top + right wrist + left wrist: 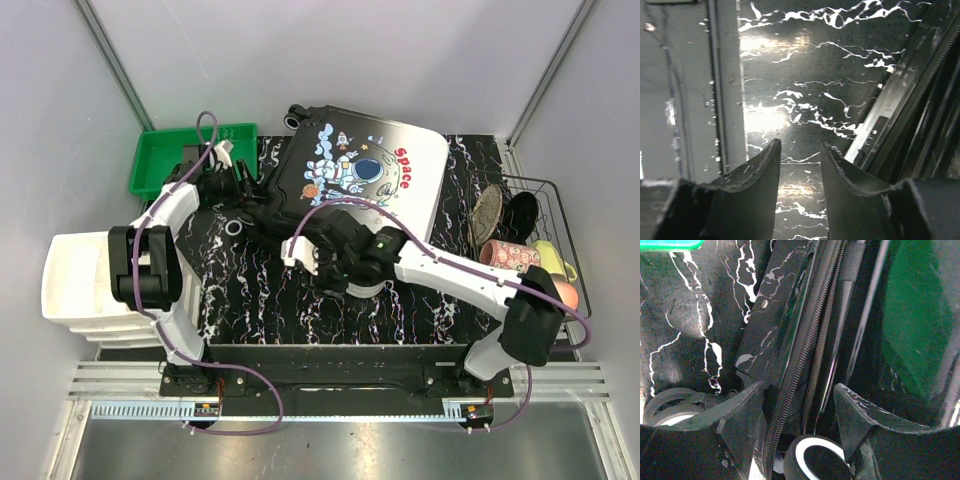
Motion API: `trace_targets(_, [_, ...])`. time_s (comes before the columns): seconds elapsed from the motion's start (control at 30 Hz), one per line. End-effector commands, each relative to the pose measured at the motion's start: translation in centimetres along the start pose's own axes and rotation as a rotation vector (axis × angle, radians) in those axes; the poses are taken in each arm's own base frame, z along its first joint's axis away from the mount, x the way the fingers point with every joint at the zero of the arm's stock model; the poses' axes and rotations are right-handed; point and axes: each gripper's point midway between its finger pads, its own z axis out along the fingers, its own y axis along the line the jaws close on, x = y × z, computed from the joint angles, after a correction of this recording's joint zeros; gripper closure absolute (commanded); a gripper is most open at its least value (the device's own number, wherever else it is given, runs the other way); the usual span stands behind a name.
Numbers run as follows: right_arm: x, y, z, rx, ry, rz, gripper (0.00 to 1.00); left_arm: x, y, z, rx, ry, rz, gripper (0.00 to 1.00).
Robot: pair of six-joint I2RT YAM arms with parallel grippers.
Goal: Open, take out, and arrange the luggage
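Two claws crowd the luggage (360,175), which lies flat on the table (250,300). The left claw (799,386) is half-wide over its zip (803,355), and the right claw (800,144) is narrow and empty. A bad pinch could slip and shove it.

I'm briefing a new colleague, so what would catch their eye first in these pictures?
The suitcase, with its cartoon astronaut print, lies centre back. The left tool straddles its zipper edge, and the right tool hangs beside its near edge. A green bin sits back left.
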Motion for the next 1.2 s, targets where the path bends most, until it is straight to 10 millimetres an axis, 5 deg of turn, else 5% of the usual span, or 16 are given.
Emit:
trace_targets(0.0, [-0.1,-3.0,0.5,0.156,0.009,-0.066,0.56,4.2,-1.4,-1.5,0.049,0.080,-0.006,0.40])
trace_targets(0.23, [7.1,-5.7,-1.8,0.353,0.220,-0.084,0.62,9.6,-1.4,-2.7,0.085,0.158,-0.094,0.43])
trace_targets(0.37, [10.9,-9.0,-4.8,0.492,0.317,-0.036,0.64,8.7,-2.8,-3.7,0.136,0.107,-0.034,0.27])
trace_targets(0.47, [11.9,-11.9,-7.0,0.581,0.324,0.015,0.65,5.6,-4.5,-5.5,0.157,0.051,0.101,0.17])
trace_targets(0.5, [12.0,-12.3,-7.4,0.591,0.324,0.024,0.65,3.5,-5.6,-6.5,0.163,0.001,0.196,0.11])
trace_targets(0.57, [11.8,-13.9,-8.3,0.635,0.312,0.039,0.64,2.3,-6.6,-8.0,0.159,-0.021,0.279,0.03])
trace_targets(0.7, [11.8,-16.4,-8.6,0.679,0.301,0.096,0.64,-0.3,-7.8,-11.1,0.163,-0.085,0.545,0.01])
trace_targets(0.83, [10.9,-17.2,-8.4,0.682,0.252,0.129,0.64,2.2,-9.0,-12.8,0.307,-0.009,0.786,0.01])
trace_targets(1.03, [9.2,-15.1,-8.3,0.594,0.154,0.140,0.55,5.1,-8.3,-11.7,0.372,0.075,0.934,0.01])
trace_targets(1.13, [8.6,-13.8,-8.9,0.567,0.114,0.121,0.51,2.3,-7.8,-9.5,0.276,-0.010,0.862,0.05])
trace_targets(1.17, [8.6,-13.7,-9.1,0.573,0.113,0.121,0.51,-0.3,-7.7,-8.5,0.241,-0.093,0.858,0.07])
